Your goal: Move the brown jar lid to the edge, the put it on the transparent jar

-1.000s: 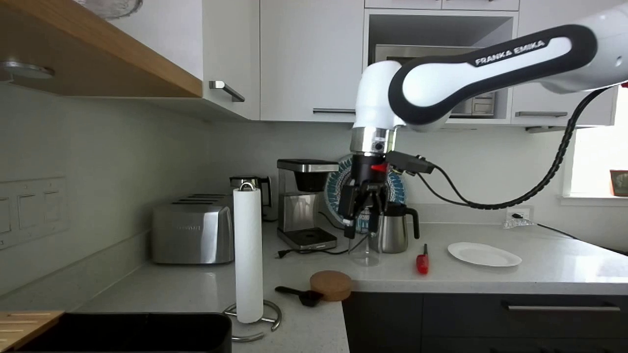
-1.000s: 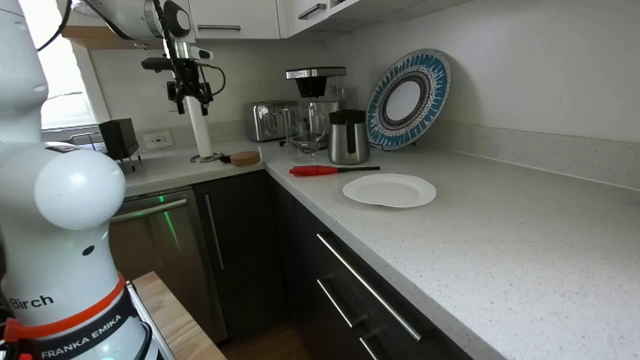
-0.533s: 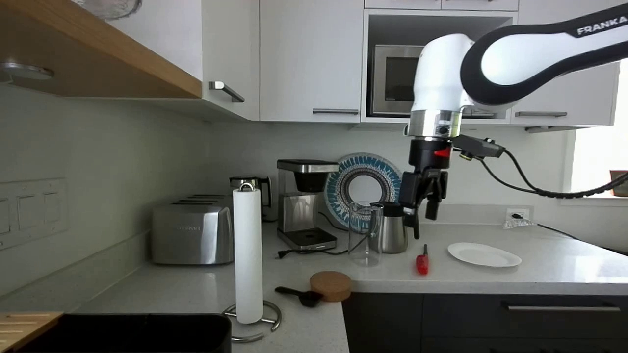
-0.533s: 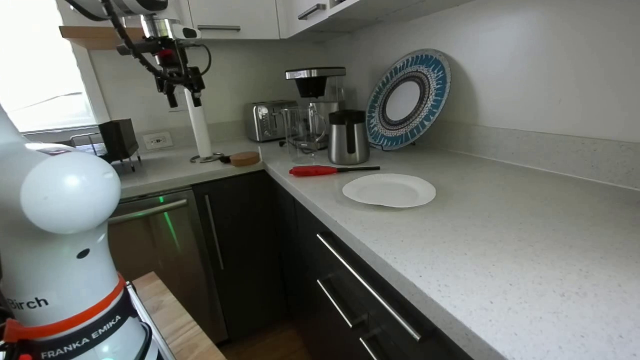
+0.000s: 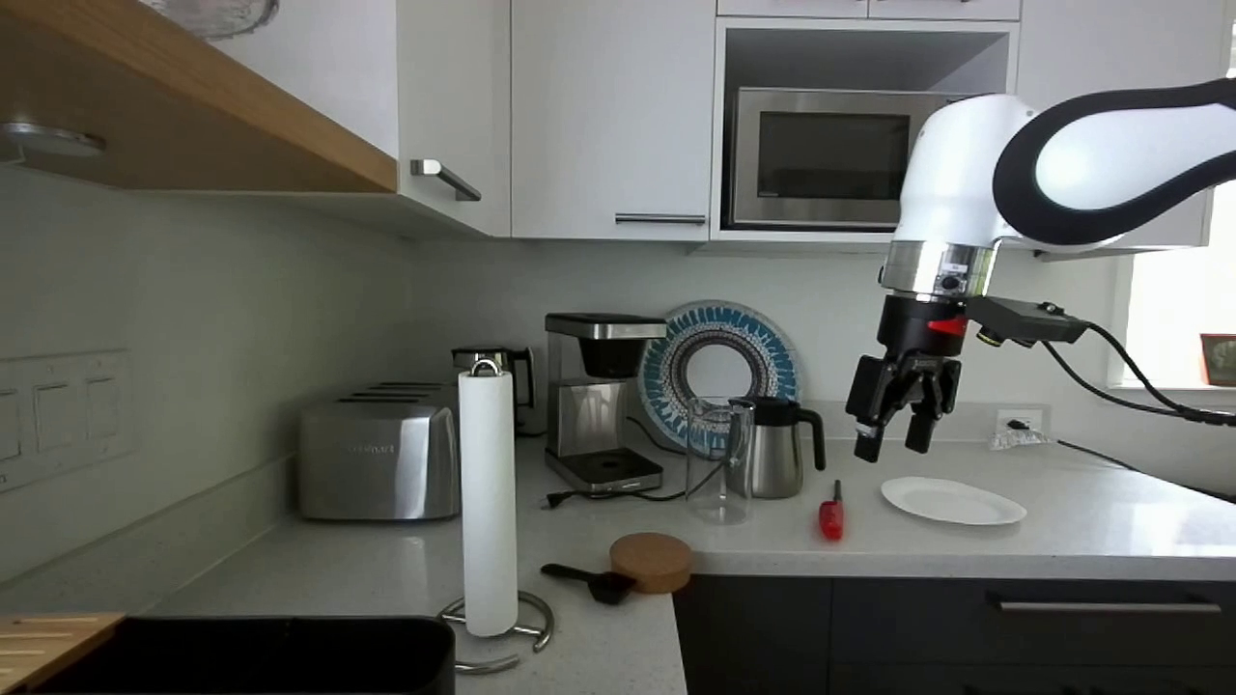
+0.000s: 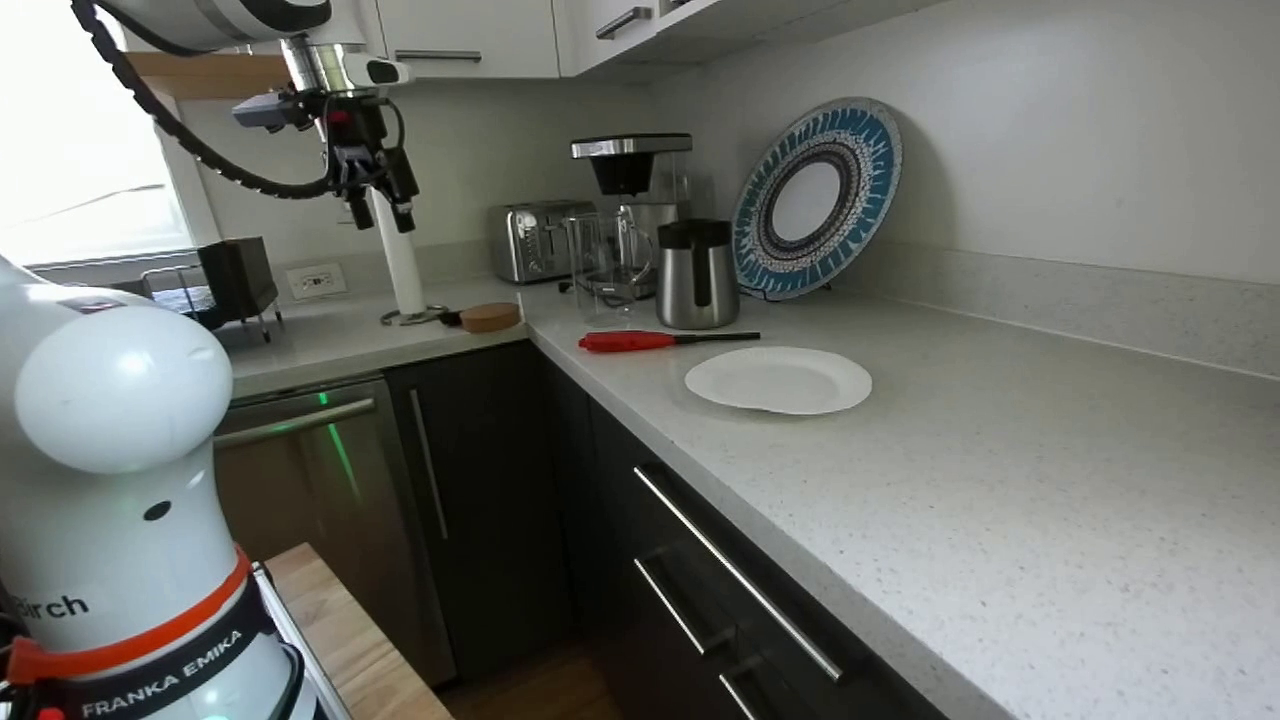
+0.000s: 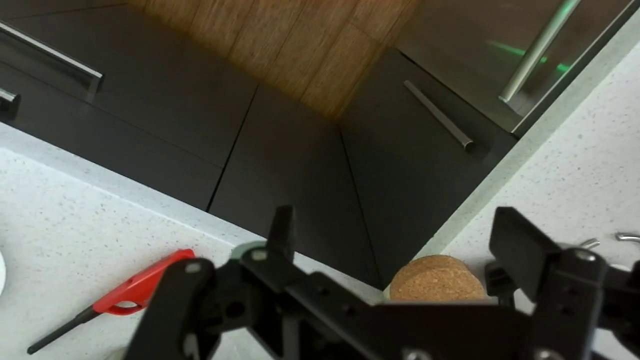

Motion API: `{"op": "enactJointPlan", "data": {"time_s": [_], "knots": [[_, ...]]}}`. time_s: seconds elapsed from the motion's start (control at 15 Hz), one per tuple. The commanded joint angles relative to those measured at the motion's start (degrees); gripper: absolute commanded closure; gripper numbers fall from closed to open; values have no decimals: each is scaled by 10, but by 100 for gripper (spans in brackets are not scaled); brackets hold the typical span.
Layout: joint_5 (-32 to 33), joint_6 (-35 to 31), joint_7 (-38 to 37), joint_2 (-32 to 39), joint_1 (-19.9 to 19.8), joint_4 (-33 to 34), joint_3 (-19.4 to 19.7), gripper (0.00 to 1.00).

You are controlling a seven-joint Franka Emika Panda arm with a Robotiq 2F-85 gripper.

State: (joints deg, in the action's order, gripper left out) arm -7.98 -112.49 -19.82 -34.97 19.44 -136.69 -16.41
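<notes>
The brown jar lid [image 5: 652, 563] is a thick cork disc lying at the inner corner of the counter, by the edge [image 5: 917, 568]. It also shows in an exterior view [image 6: 490, 317] and the wrist view [image 7: 437, 281], partly hidden there by the gripper. The transparent jar [image 5: 715, 487] stands upright with no lid on it, beside the steel kettle, in both exterior views [image 6: 590, 265]. My gripper [image 5: 893, 448] is open and empty, high above the counter, right of the jar and lid there. Its fingers are wide apart in the wrist view [image 7: 395, 232].
A black scoop [image 5: 610, 587] lies against the lid's side. A paper towel holder [image 5: 489, 502] stands near it. The steel kettle [image 5: 775, 461] stands beside the jar. A red lighter [image 5: 831, 519] and a white plate [image 5: 954, 502] lie on the counter. A coffee maker [image 5: 603, 405] stands behind.
In an exterior view, my gripper has moved right, away from in front of the jar, and is now slightly tilted. The lid and jar have not moved.
</notes>
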Motion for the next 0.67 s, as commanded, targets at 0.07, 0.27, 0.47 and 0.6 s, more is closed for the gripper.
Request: {"op": "enactJointPlan", "data": {"time_s": [0.07,0.27,0.47,0.6], "knots": [[-9,2,6,-2,-16,2,-13,0],[-83,-109,26,27,-18,-28,25,0],[-165,-237,45,75,-14,-60,42,0],[-239,-333,72,118,6,-82,54,0]]}}
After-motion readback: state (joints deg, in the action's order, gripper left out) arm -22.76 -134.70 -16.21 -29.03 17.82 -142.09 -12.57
